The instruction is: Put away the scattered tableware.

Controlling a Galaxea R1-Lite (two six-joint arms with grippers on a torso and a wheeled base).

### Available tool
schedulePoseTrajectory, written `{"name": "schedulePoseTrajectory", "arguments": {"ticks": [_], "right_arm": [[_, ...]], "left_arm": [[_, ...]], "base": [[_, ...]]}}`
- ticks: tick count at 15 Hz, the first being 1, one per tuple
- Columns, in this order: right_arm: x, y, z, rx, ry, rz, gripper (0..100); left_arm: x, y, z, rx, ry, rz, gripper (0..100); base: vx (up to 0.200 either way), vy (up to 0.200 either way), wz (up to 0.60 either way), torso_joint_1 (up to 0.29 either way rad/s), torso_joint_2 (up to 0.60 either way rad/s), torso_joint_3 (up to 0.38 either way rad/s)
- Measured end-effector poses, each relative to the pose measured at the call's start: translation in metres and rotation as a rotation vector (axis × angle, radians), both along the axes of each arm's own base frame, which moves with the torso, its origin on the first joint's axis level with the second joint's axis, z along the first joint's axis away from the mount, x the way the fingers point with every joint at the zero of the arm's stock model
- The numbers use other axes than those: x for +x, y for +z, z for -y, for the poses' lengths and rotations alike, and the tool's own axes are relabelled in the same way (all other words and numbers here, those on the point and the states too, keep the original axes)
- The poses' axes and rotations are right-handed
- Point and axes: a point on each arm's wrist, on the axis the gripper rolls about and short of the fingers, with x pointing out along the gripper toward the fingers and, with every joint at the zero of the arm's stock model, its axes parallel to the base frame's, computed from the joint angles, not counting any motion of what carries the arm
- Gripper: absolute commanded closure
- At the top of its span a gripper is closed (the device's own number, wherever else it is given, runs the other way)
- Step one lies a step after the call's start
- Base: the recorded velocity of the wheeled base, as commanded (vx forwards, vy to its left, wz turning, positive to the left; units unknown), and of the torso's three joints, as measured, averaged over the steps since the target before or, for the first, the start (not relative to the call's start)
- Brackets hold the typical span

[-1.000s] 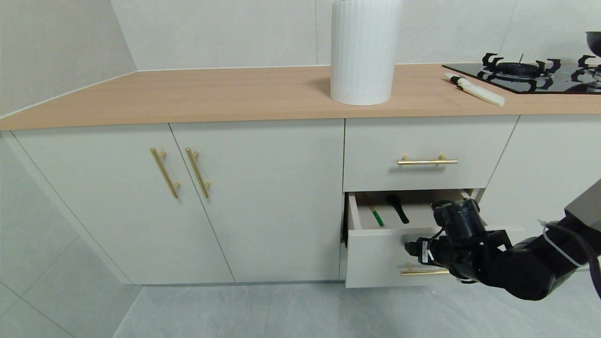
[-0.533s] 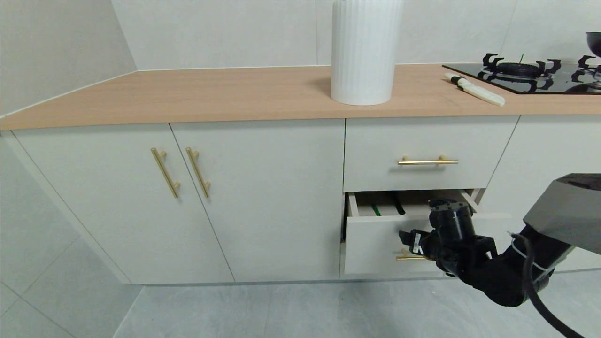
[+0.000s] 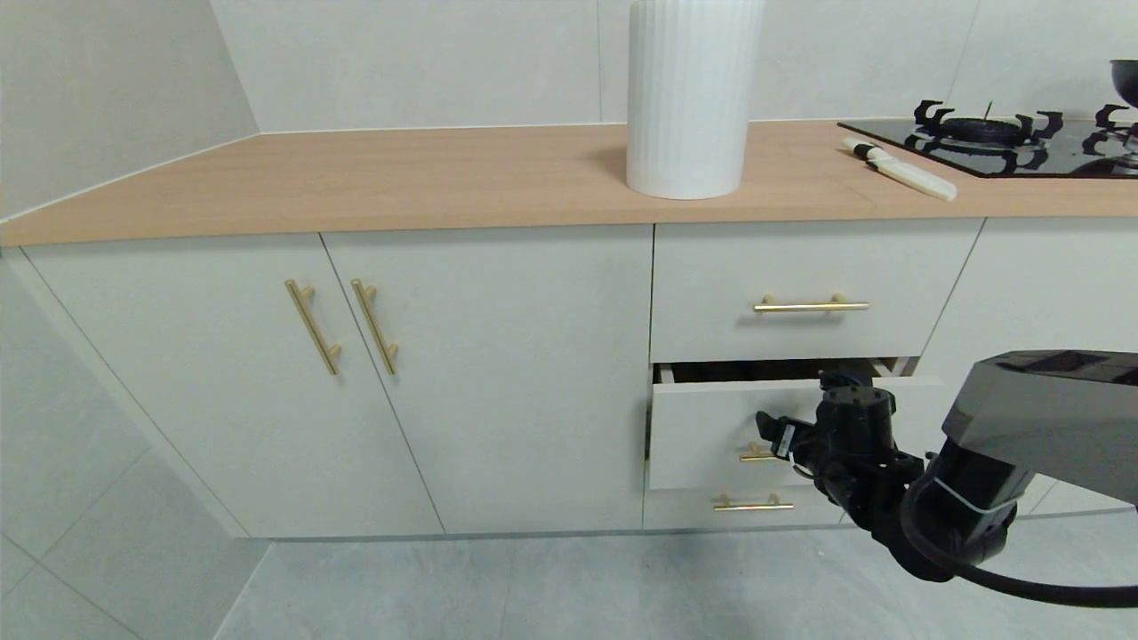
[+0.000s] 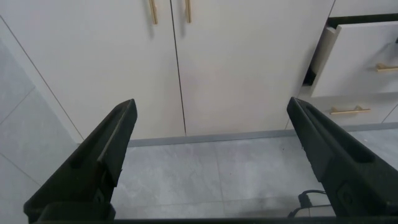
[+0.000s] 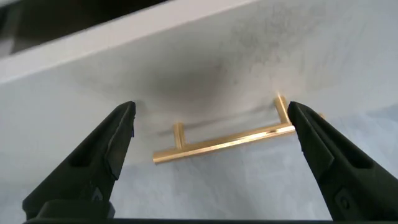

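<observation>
Before the nearly shut drawer (image 3: 702,427), right end effector (image 5: 210,124) wide open, empty, gold handle (image 5: 224,144) just ahead

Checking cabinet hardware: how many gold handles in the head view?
5: left door handle, right door handle, top drawer handle, middle drawer handle partly behind the right gripper, bottom drawer handle.

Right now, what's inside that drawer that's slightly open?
The middle drawer is open only a crack. Through the gap you see dark shadow and a sliver of its pale side wall; any contents are hidden beneath the upper drawer. The right gripper, open, faces its gold handle.
</observation>
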Motion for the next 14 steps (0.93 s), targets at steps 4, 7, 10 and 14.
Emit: {"name": "schedulePoseTrajectory", "arguments": {"ticks": [4,7,10,14], "right_arm": [[0.019,-0.007,0.005,0.010,-0.062,0.068,0],[0.027,-0.008,0.007,0.017,-0.093,0.106,0],[0.034,-0.008,0.007,0.024,-0.113,0.145,0],[0.044,-0.007,0.010,0.027,-0.127,0.174,0]], "left_arm": [[0.000,0.000,0.000,0.000,0.000,0.000,0],[0.000,0.000,0.000,0.000,-0.001,0.000,0],[0.000,0.000,0.000,0.000,0.000,0.000,0],[0.000,0.000,0.000,0.000,0.000,0.000,0]], "base": [[0.000,0.000,0.00,0.000,0.00,0.000],[0.000,0.000,0.00,0.000,0.00,0.000],[0.000,0.000,0.00,0.000,0.00,0.000],[0.000,0.000,0.00,0.000,0.00,0.000]]}}
